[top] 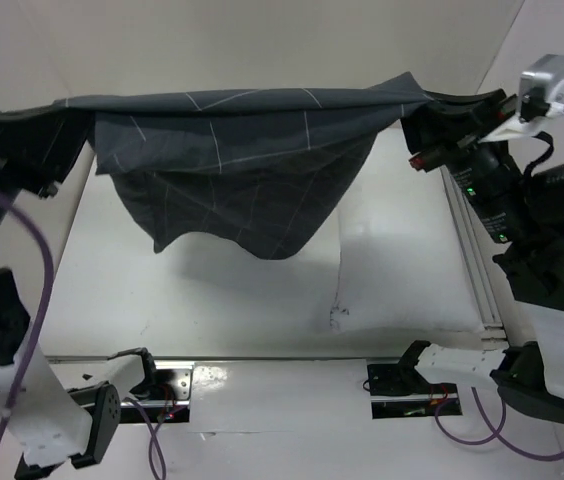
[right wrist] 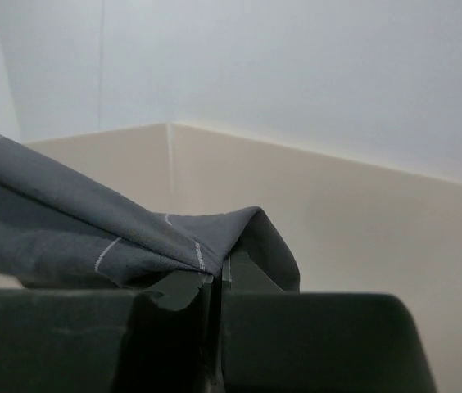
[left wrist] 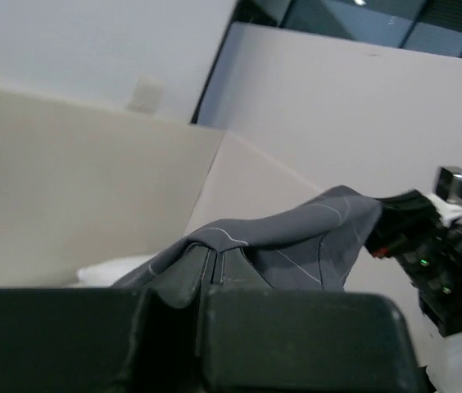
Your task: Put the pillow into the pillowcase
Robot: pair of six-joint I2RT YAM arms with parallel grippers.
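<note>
The dark grey pillowcase [top: 242,170] with a thin light grid hangs stretched in the air between my two grippers, its lower edge sagging in the middle. My left gripper [top: 67,105] is shut on its top left corner, and the left wrist view shows the cloth [left wrist: 313,237] pinched between its closed jaws [left wrist: 217,258]. My right gripper [top: 417,112] is shut on the top right corner, with the cloth [right wrist: 51,221] draped over its closed jaws [right wrist: 219,274]. The white pillow [top: 262,300] lies flat below the pillowcase, with dark specks near its front left corner.
White walls [top: 262,50] enclose the back and both sides of the work area. A metal rail [top: 472,260] runs along the right side. The arm bases and purple cables [top: 32,300] sit at the near edge.
</note>
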